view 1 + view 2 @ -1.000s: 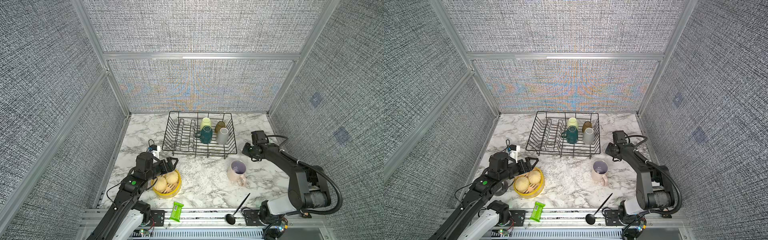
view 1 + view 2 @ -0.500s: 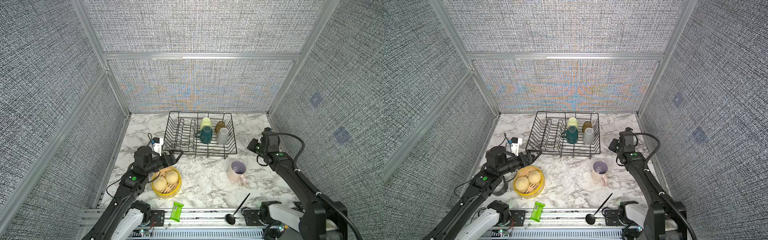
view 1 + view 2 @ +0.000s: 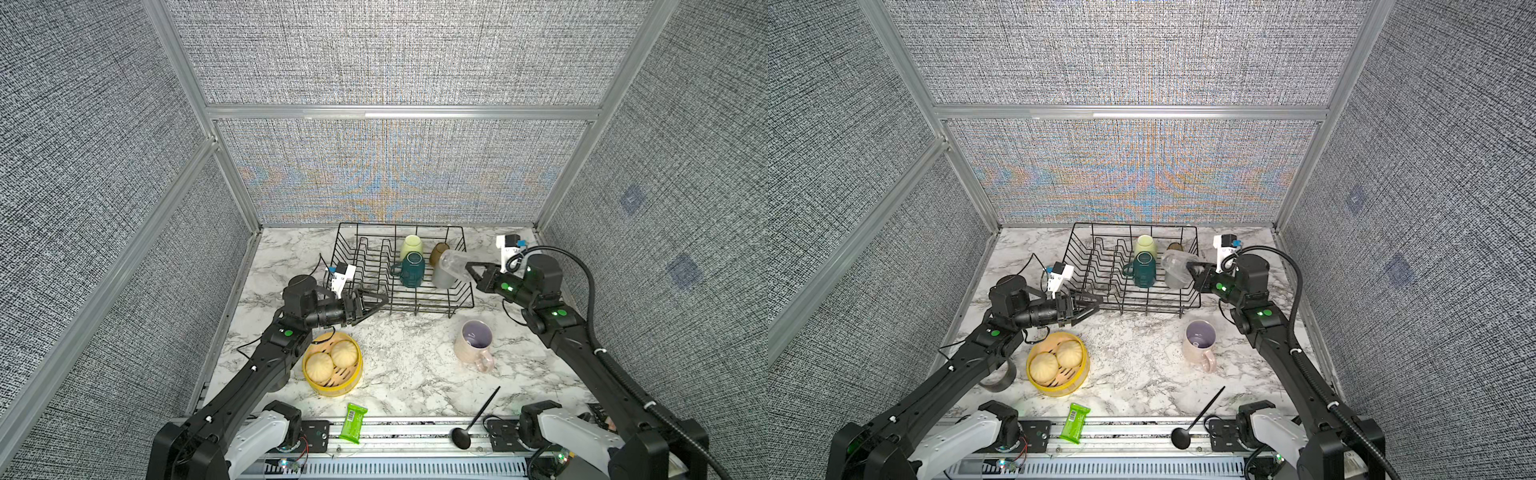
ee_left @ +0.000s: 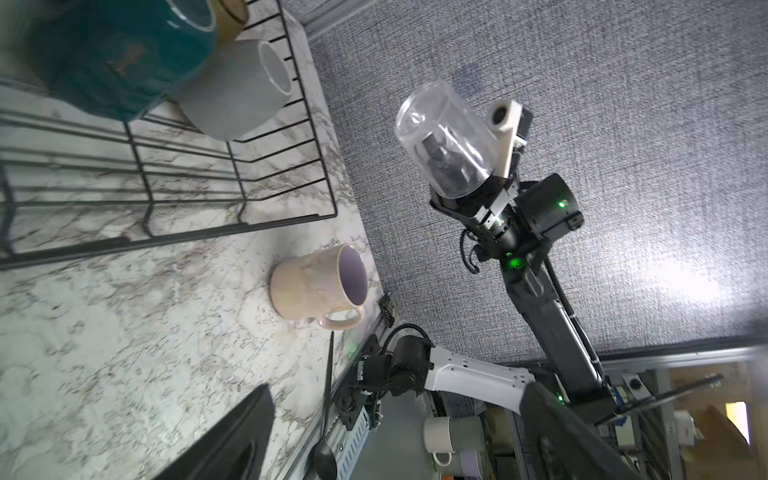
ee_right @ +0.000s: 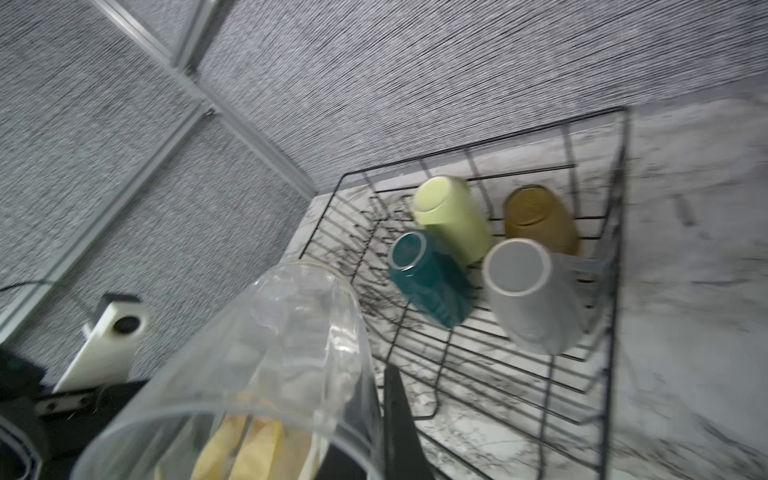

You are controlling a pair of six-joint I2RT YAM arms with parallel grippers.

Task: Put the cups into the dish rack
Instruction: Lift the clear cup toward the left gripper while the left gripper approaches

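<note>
My right gripper (image 3: 472, 271) is shut on the rim of the clear glass (image 3: 452, 261), one finger inside and one outside, holding it tilted above the right side of the black wire dish rack (image 3: 415, 309). The wrist view shows the clear glass (image 5: 270, 353) close up, with a finger (image 5: 399, 419) beside it. Inside the rack, mouths down, are a pale green cup (image 3: 411, 244), a dark teal mug (image 3: 412, 271), an amber tumbler (image 3: 437, 252) and a grey-white mug (image 3: 441, 279). A pink mug (image 3: 473, 341) stands upright on the table. My left gripper (image 3: 380, 300) is open and empty at the rack's front left corner.
A yellow steamer basket (image 3: 332, 365) with buns sits under my left forearm. A green packet (image 3: 353, 423) and a black spoon (image 3: 473, 419) lie at the front edge. Grey walls close in the marble table (image 3: 407, 374).
My right gripper has risen from the table right of the rack and swung left over it with the clear glass. My left gripper has moved right towards the rack's front left corner.
</note>
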